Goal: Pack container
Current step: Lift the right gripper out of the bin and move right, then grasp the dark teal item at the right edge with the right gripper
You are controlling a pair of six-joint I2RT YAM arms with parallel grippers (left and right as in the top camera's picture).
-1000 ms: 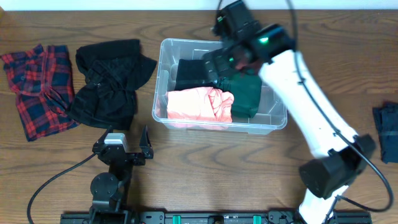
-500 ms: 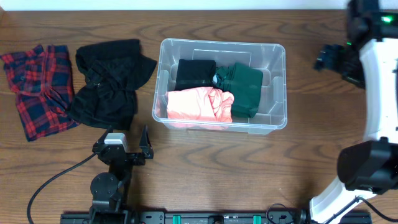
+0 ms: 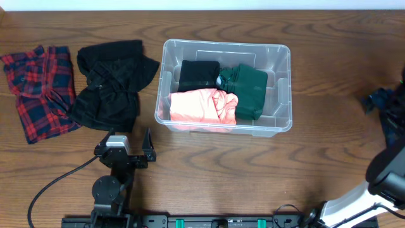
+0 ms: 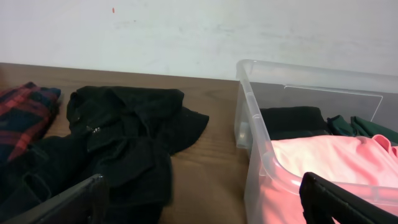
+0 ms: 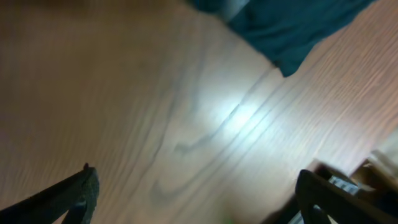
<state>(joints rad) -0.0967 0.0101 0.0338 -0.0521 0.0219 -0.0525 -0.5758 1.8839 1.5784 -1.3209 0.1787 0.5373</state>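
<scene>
The counter [image 3: 329, 38] is dark brown wood with a pronounced grain. The container [image 3: 224, 43], a clear plastic rectangular bin with rounded corners and a thick rim, stands at the counter's centre, slightly toward 12 o'clock. It holds three folded pieces: a pink garment [image 3: 202, 106] along its 6 o'clock wall, a black bundle [image 3: 198, 75] at its 11 o'clock corner, and a green bundle [image 3: 247, 88] at its 3 o'clock side, touching both others. A crumpled black garment [image 3: 111, 82] lies just beside the container at 9 o'clock, with a red-and-navy plaid garment [image 3: 38, 88] farther out in the same direction. A dark blue cloth [image 3: 378, 101] lies at the 3 o'clock edge. The left fingers [image 4: 68, 202] are spread fully apart and released, grasping nothing, pointing toward 12 o'clock from the 7 o'clock area. The right fingers [image 5: 329, 193] are likewise spread wide and empty, over bare wood with the dark blue cloth toward 1 o'clock in the blurred wrist view. The left arm [image 3: 107, 190] sits low and retracted; the right arm [image 3: 386, 174] rises along the 4 o'clock edge, partly out of frame.
</scene>
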